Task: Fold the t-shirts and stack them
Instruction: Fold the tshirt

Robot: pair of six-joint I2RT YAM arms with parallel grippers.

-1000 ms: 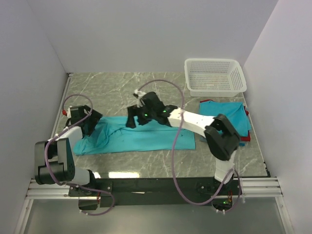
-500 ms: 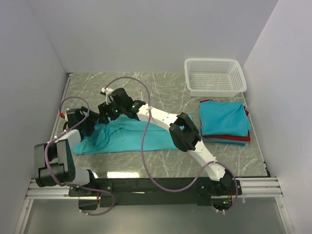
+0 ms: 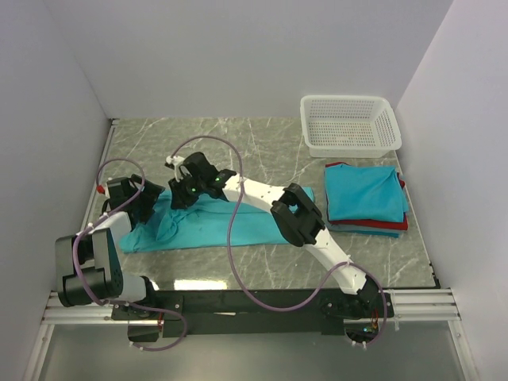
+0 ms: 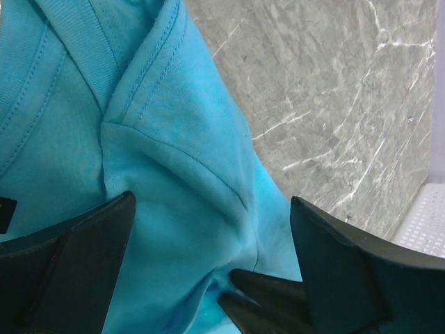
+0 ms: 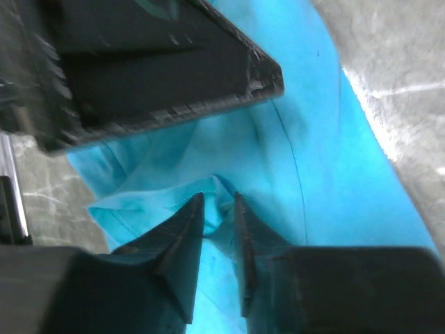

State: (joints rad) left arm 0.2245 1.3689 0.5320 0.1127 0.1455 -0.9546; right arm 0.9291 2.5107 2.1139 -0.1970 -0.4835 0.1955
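A teal t-shirt [image 3: 238,224] lies spread lengthwise on the marble table, bunched at its left end. My left gripper [image 3: 145,202] hovers over that end, its jaws wide open around a seamed fold of the teal t-shirt [image 4: 174,139] and holding nothing [image 4: 212,203]. My right gripper [image 3: 179,198] reaches in from the right, and its fingertips [image 4: 268,296] show between the left jaws. In the right wrist view the right gripper [image 5: 217,209] is shut on a small ridge of the teal t-shirt [image 5: 327,160]. Folded t-shirts [image 3: 365,193], teal on top of a red one [image 3: 377,225], are stacked at the right.
A white mesh basket [image 3: 350,124] stands at the back right, just behind the stack. The left gripper's black finger [image 5: 153,62] hangs close above the right gripper. Purple cables loop over both arms. Grey walls close in on three sides.
My right arm swung left along the shirt from its middle to its left end, beside the left gripper, and its jaws closed on a fold. The left arm stayed put.
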